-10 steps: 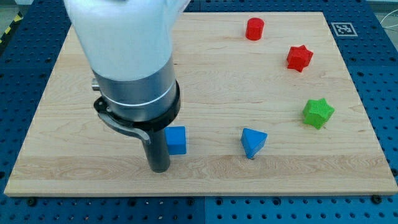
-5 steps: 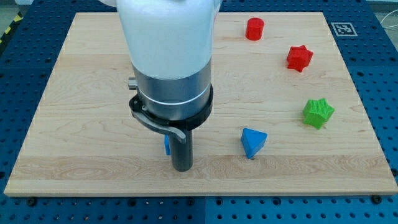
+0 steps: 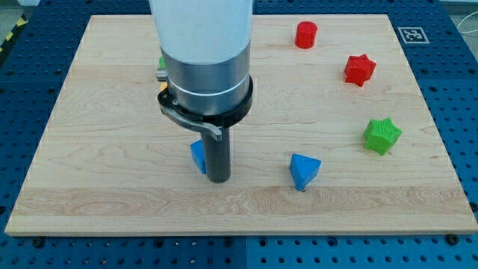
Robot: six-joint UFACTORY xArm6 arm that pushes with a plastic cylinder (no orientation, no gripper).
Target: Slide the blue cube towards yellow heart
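Observation:
The blue cube [image 3: 198, 156] lies low on the board, left of centre, and only its left part shows beside the rod. My tip [image 3: 217, 179] rests on the board touching the cube's right side, slightly below it. The yellow heart is almost wholly hidden; the arm's wide body hides the board above the cube. A sliver of a green block [image 3: 161, 63] and something yellowish [image 3: 160, 73] peek out at the arm's left edge.
A blue triangular block [image 3: 304, 171] lies right of my tip. A green star [image 3: 382, 135] is at the right, a red star [image 3: 359, 69] above it, and a red cylinder [image 3: 305, 34] near the view's top.
My tip crossed from the cube's left side to its right side. The cube shifted slightly up and left. The arm body moved right, then a little up.

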